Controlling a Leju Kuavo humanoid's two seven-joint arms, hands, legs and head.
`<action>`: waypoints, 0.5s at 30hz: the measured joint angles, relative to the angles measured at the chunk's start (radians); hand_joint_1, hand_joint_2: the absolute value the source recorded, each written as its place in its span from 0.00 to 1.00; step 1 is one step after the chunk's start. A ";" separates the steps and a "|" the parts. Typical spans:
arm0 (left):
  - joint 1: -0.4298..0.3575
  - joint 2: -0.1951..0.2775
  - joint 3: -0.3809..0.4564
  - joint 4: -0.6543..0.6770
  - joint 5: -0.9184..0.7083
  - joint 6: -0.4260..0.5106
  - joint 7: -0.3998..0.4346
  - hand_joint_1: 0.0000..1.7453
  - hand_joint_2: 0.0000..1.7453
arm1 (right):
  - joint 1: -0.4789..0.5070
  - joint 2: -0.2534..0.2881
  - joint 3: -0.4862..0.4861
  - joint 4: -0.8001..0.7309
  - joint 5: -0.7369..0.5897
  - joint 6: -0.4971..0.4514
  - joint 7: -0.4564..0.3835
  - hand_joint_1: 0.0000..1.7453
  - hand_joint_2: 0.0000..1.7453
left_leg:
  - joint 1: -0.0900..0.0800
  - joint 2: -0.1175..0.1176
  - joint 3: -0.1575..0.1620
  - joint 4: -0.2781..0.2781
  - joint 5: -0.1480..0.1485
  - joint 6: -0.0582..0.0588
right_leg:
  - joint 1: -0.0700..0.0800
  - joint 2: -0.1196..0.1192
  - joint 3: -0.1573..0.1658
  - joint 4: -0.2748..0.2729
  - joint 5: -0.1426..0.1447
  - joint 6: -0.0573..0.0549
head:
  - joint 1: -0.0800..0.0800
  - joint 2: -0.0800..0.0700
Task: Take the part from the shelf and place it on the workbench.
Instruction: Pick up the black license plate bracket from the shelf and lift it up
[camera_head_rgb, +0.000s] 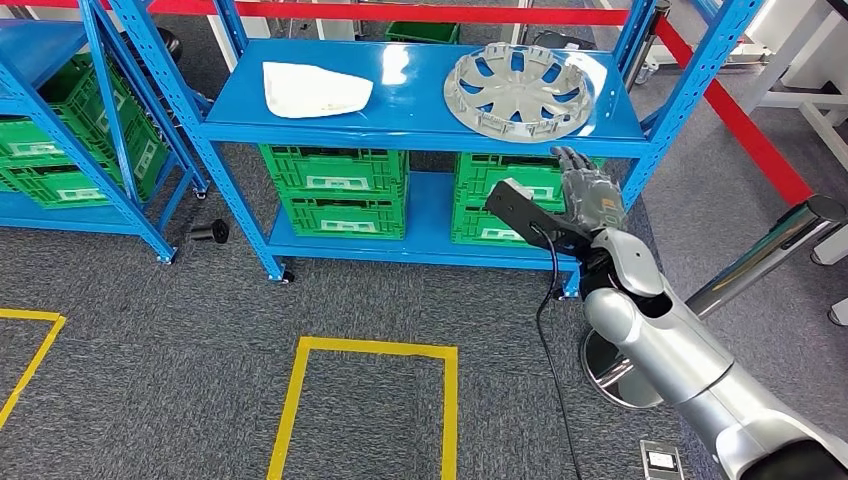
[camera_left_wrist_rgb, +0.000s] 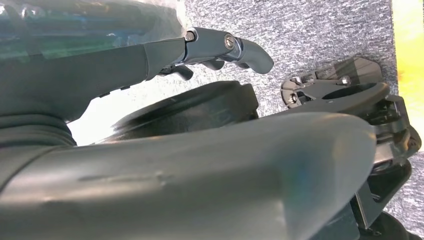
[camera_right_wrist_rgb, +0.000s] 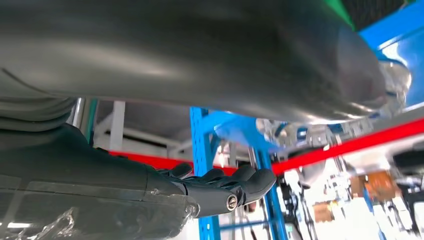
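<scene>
Silver wheel cover (camera_head_rgb: 519, 91) lies flat at blue shelf (camera_head_rgb: 420, 105) right end. Right hand (camera_head_rgb: 588, 192) below shelf front edge, fingers extended, empty. Best raise hand above rim, then grip near edge.

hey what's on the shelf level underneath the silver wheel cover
Below the wheel cover, the lower shelf holds stacked green crates and more on the right, partly covered by the right hand. Their contents cannot be seen.
</scene>
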 joint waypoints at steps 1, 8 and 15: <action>0.000 0.001 0.000 0.000 -0.001 0.000 0.002 0.00 0.00 | -0.001 0.001 0.002 0.006 -0.018 0.007 -0.001 0.00 0.00 | 0.000 0.000 0.000 0.000 0.000 0.000 | 0.000 0.000 0.000 0.000 0.000 0.000 | 0.000 0.000; 0.000 0.003 0.000 0.000 -0.006 0.000 0.007 0.00 0.00 | -0.010 0.007 0.028 0.053 -0.146 0.055 0.013 0.00 0.00 | 0.000 0.000 0.000 0.000 0.000 0.000 | 0.000 0.000 0.000 0.000 0.000 0.000 | 0.000 0.000; 0.000 0.004 -0.005 0.000 -0.020 0.000 0.010 0.00 0.00 | -0.023 0.010 0.063 0.109 -0.201 0.072 0.029 0.00 0.00 | 0.000 0.000 0.000 0.000 0.000 0.000 | 0.000 0.000 0.000 0.000 0.000 0.000 | 0.000 0.000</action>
